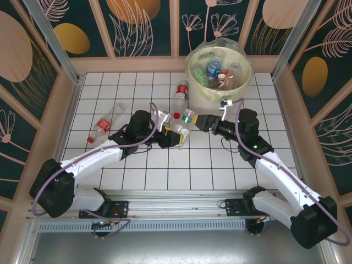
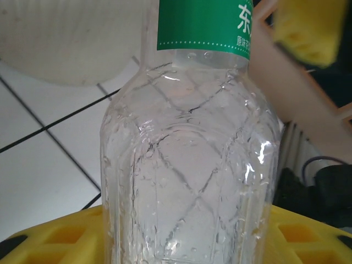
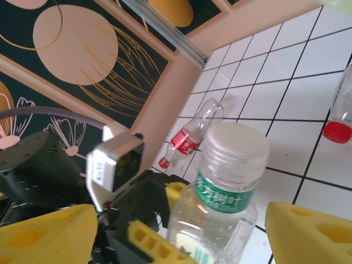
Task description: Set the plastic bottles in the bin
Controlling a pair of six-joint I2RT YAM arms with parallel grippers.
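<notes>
Our left tool is clamped round the green-labelled bottle at the middle of the counter, its capped end pointing at our right tool, whose jaws stand spread either side of it, nearer the bin.

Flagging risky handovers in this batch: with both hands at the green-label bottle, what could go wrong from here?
1. The left hand is clamped on the green-label bottle while the right hand stands open around its capped end; an early release would likely drop it.
2. Gripped near the cap, the bottle may swing.
3. A red-capped bottle lies close by; the carry to the bin might knock it.
</notes>
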